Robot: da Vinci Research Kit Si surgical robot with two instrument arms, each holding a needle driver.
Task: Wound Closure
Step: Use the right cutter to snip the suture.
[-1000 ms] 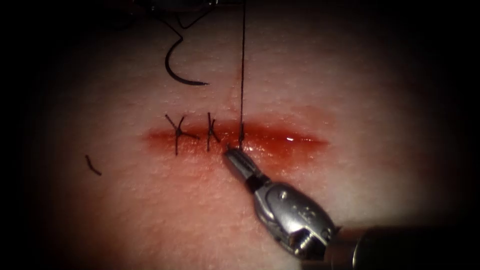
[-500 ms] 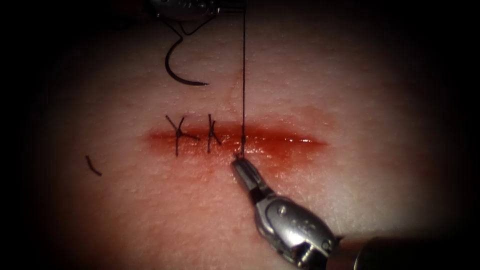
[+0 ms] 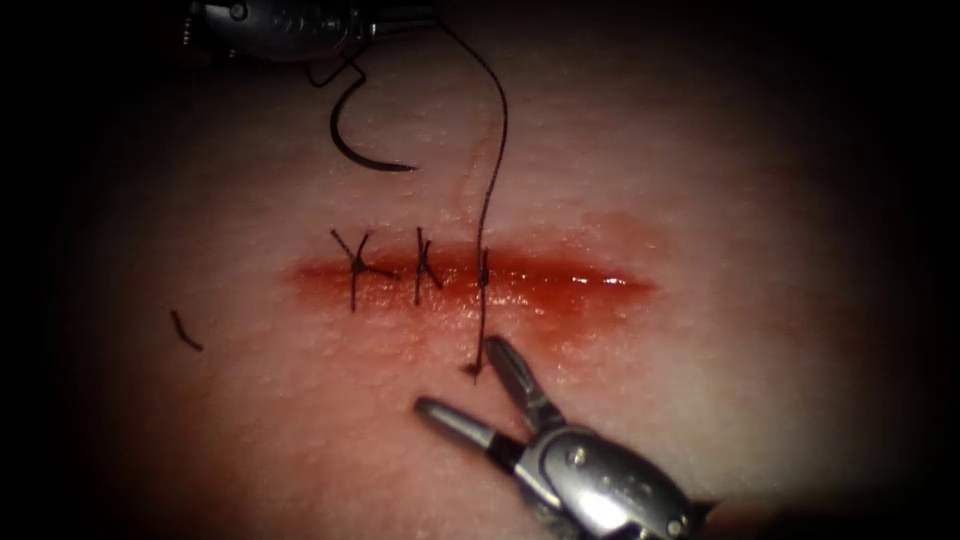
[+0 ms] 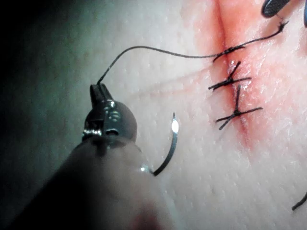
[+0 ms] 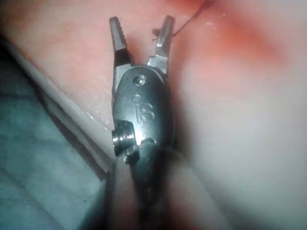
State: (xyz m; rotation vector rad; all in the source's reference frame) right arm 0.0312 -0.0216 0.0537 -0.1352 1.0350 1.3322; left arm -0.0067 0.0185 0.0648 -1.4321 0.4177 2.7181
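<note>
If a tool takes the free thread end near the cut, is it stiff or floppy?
Probably floppy: the thread sags in a loose curve from the left tool to the cut. Its short end beside the open right tool looks dark, likely slippery with red fluid.

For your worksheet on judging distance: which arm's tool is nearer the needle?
Left. The left tool sits just above the needle; the right tool is below the cut.
</note>
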